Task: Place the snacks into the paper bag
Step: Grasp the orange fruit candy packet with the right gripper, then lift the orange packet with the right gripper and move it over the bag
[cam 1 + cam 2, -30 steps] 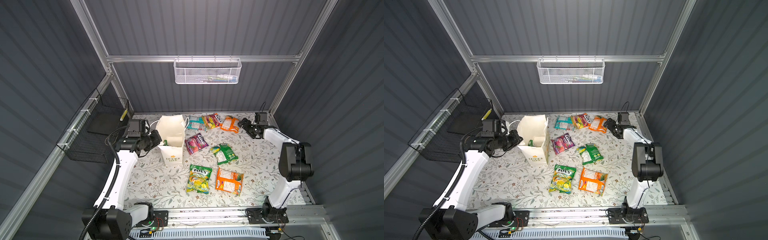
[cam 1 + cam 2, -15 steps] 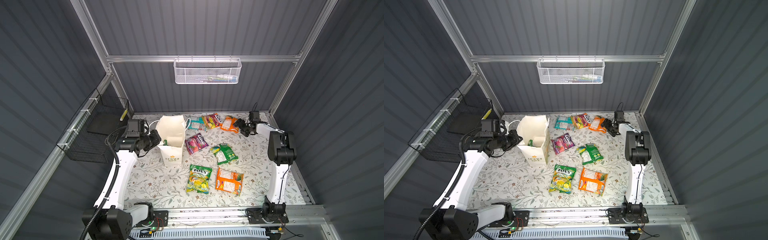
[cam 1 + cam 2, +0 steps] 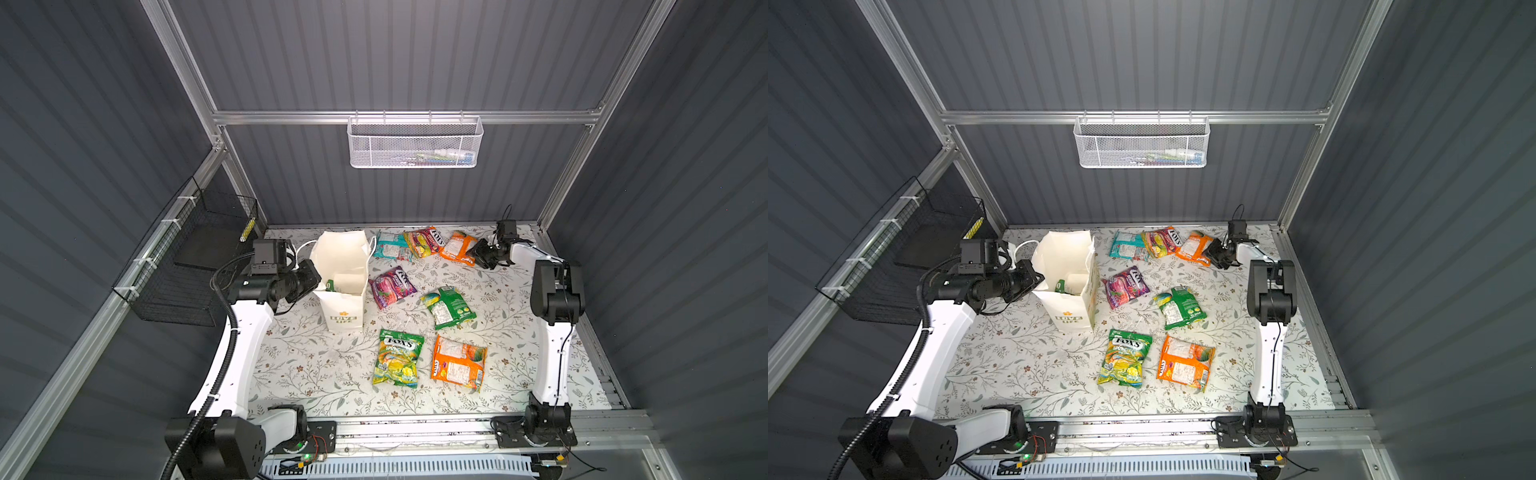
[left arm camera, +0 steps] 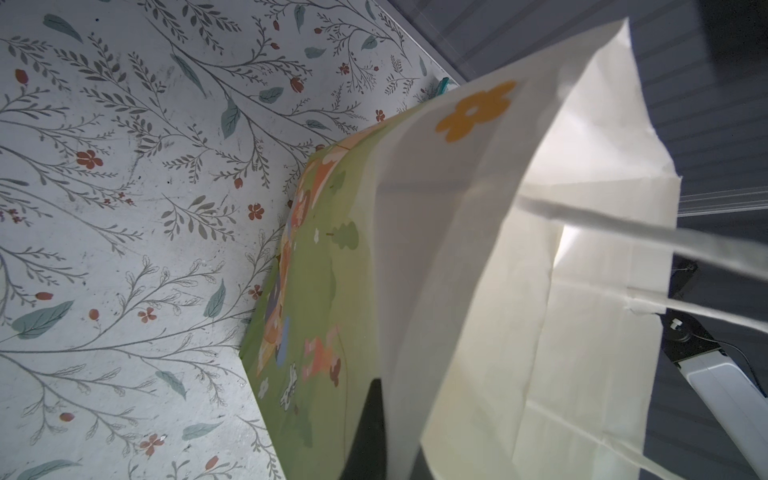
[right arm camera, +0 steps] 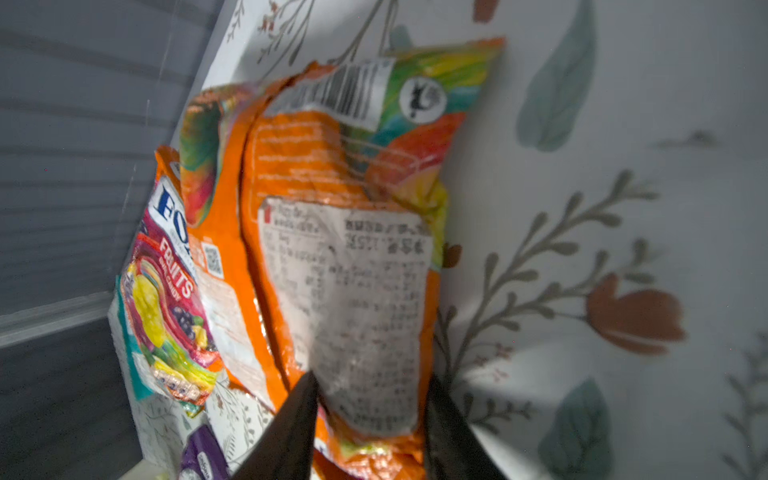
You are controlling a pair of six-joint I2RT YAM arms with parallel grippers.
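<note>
1. Left gripper [image 3: 312,279] stays shut on the bag [image 3: 344,318] rim and holds it upright and open. A green item [image 3: 330,285] already lies inside.
2. Six packets [image 3: 392,286] lie loose between the arms, unmoved.
3. Right gripper [image 3: 477,254] has swung in to the back orange packet [image 3: 456,246], its jaws narrowing astride the packet's end. I cannot tell whether the grip is firm. If it is, the lift to the bag comes next.

Lit from above: bright on the table [image 3: 316,374], dim at the walls [image 3: 415,62]. Sharp in both top views, bowed at edges. Glowing through the bag [image 4: 582,291]. Blurred over the packet [image 5: 353,270], glare-streaked, shadowed beside it.
</note>
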